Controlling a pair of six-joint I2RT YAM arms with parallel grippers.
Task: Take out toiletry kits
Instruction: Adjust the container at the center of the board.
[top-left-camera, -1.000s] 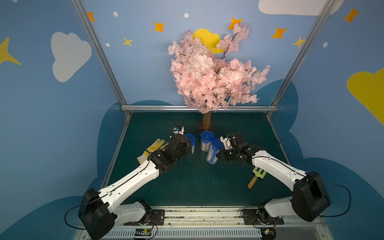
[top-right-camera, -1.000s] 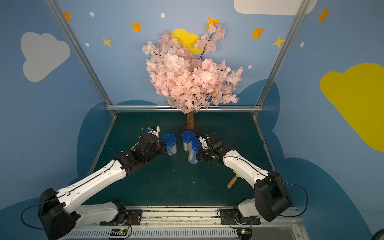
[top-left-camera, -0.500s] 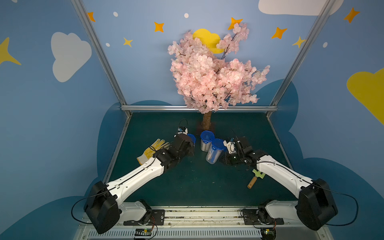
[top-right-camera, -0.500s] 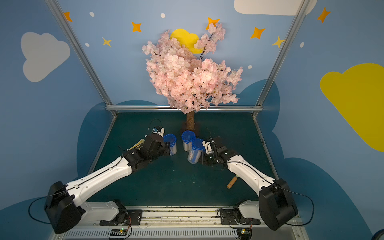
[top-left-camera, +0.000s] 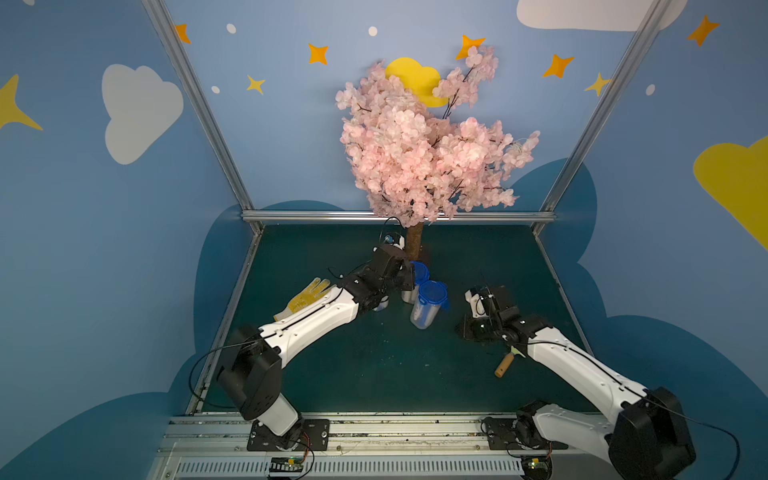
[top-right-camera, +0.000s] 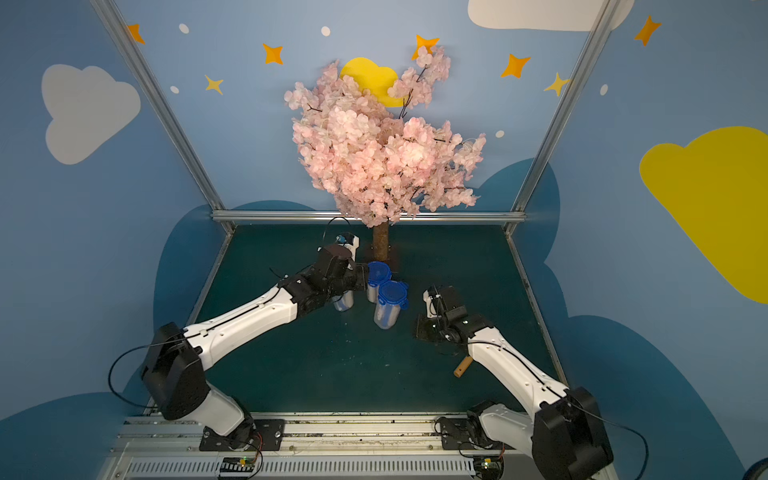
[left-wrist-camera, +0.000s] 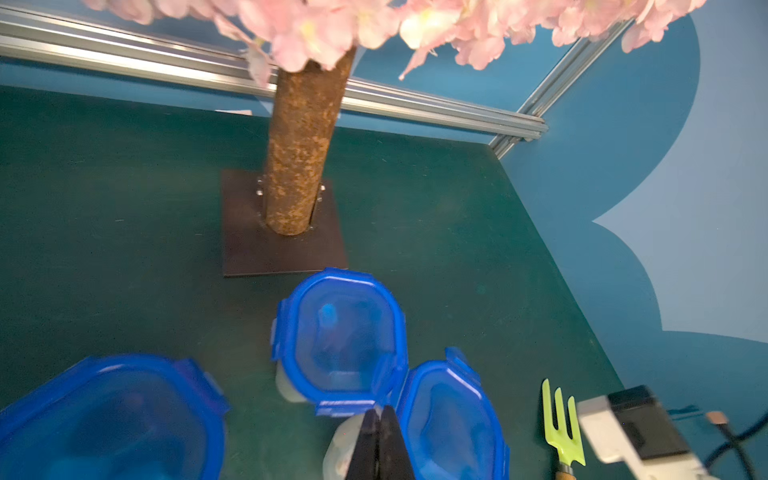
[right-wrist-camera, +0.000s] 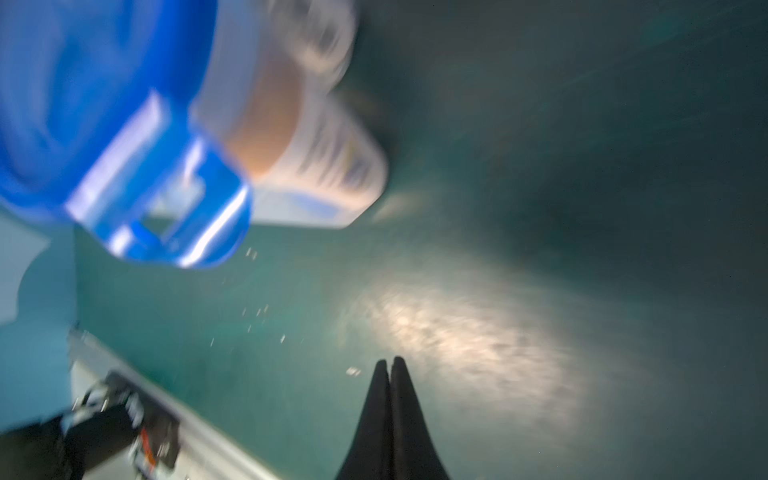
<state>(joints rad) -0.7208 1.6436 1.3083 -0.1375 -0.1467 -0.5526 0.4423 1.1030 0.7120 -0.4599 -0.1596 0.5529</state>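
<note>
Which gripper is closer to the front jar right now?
Left. The left gripper, shut, sits right at the lid of the front jar, between it and the rear jar. The right gripper, also shut, stands apart from it, low over the table.

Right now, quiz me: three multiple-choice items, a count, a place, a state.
1. Blue-lidded jars: A one; B two; C three.
2. The fork lies: A on a jar; B by the right arm; C inside a jar.
3. The right end effector is: A open; B shut, empty; C shut on a jar.
Answers: 1 C, the left wrist view shows three; 2 B, its handle pokes out beside that arm in both top views; 3 B, its fingers meet, nothing between.
</note>
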